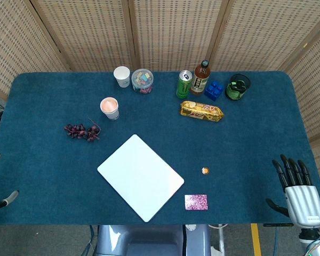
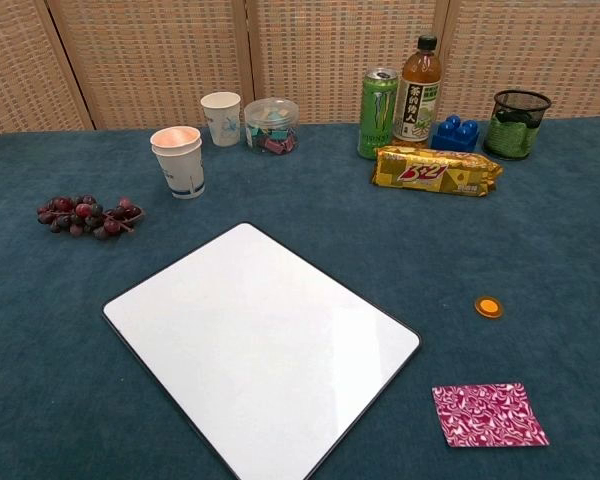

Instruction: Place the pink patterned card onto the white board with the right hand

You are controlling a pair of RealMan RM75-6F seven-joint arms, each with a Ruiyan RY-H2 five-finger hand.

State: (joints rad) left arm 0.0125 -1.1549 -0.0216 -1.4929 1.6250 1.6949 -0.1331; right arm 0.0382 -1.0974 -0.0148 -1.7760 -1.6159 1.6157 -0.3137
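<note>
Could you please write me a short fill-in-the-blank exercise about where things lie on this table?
1. The pink patterned card lies on the ___ cloth, off the white board.
2. The right hand holds ___.
3. The small round thing beyond the card is ___ in colour.

Missing words: blue; nothing; orange

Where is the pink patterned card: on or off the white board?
Off. The pink patterned card lies flat on the blue table, just right of the white board, apart from it.

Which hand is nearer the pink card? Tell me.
Right. The right hand sits open at the table edge, to the right of the pink card; the left hand is across the white board, far left.
</note>
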